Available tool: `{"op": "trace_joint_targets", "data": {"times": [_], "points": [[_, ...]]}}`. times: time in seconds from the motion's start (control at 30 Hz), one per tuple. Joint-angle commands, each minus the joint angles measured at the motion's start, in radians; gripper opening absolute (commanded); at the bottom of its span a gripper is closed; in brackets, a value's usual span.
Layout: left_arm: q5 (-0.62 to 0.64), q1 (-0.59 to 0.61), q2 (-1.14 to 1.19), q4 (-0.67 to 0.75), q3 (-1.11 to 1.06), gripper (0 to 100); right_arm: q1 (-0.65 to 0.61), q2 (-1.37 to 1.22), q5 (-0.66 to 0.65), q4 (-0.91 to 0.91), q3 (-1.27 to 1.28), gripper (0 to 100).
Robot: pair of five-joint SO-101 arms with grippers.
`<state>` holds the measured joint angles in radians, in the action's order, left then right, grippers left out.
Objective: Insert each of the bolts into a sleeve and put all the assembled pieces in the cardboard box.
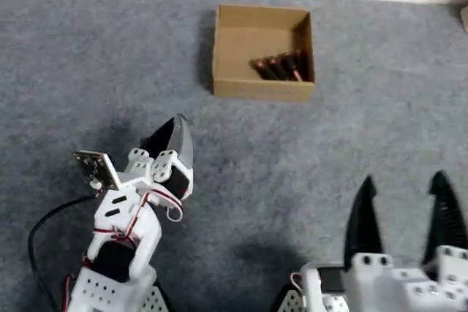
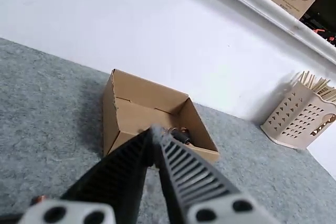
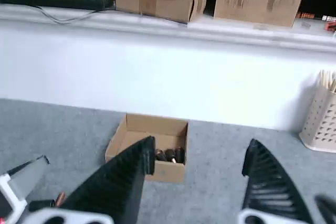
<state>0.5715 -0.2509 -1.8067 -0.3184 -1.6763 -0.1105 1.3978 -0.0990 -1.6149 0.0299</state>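
The cardboard box (image 1: 241, 56) sits at the back of the grey mat, with several dark assembled bolt-and-sleeve pieces (image 1: 280, 67) lying in its right part. My left gripper (image 1: 179, 131) is shut and empty at the front left, pointing toward the box (image 2: 136, 103); its two fingers (image 2: 176, 156) meet at the tips. My right gripper (image 1: 404, 188) stands open at the front right with nothing between its fingers (image 3: 131, 174). The box (image 3: 134, 135) and the pieces (image 3: 170, 155) inside it lie ahead of it.
A pale perforated holder with wooden sticks (image 2: 302, 116) stands on the mat at the far right by the white wall. Grey mat (image 1: 88, 71) spreads wide around the box. A black cable (image 1: 44, 231) runs beside the left arm's base.
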Motion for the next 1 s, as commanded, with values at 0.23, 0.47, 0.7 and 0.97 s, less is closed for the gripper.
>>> {"op": "trace_joint_targets", "data": {"times": [0.23, 0.47, 0.7, 0.97], "points": [[-0.006, 0.013, 0.004, 0.002, -0.019, 1, 0.005, 0.432, -0.190, 0.269, 0.788, 24.8], [-0.034, 0.015, -0.001, 0.002, -0.019, 1, 0.002, 0.403, -0.242, 0.282, 0.923, 24.8], [-0.126, 0.104, 0.004, -0.037, 0.061, 1, -0.114, 0.367, -0.236, 0.305, 1.047, 24.8], [-0.006, 0.213, 0.005, -0.310, 0.259, 1, -0.358, 0.358, -0.239, 0.305, 1.053, 24.8]]}}
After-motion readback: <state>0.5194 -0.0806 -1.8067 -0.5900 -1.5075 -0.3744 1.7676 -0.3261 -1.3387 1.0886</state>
